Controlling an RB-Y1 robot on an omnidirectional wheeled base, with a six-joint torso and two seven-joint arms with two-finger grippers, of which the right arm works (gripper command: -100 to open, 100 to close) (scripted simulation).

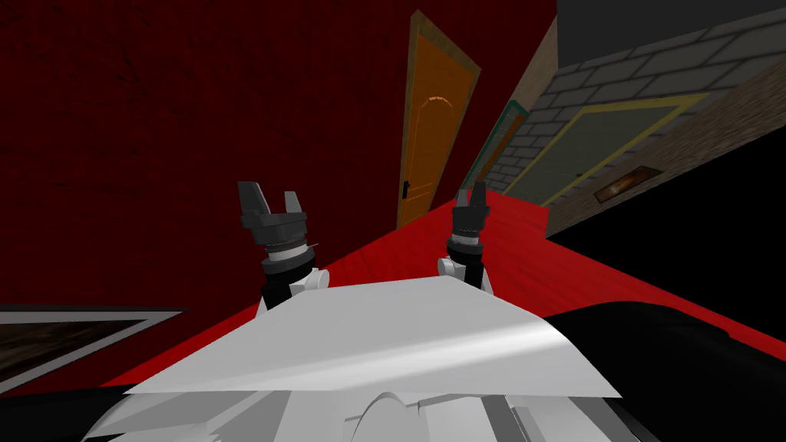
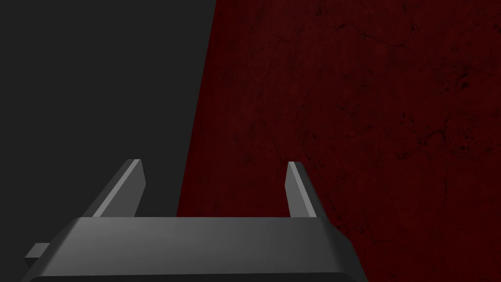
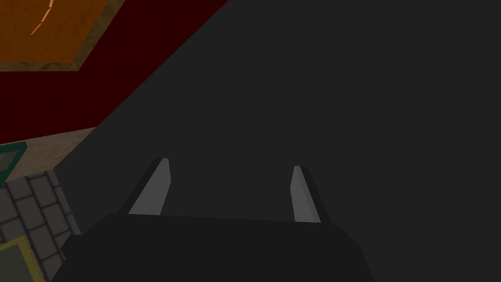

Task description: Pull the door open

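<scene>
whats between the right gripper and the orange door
In the head view, bare red floor runs from the open right gripper to the orange door in its tan frame; nothing stands on that stretch.

Red wall (image 1: 153,115), red floor (image 1: 522,245), brick wall (image 1: 606,84)

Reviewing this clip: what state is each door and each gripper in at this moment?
Orange door: shut, flush in its frame.
Handle: untouched, no gripper near it.
Grey-green door: shut in its yellow frame.
Left gripper: open, empty, facing the dark red wall.
Right gripper: open, empty, short of the orange door.
</scene>
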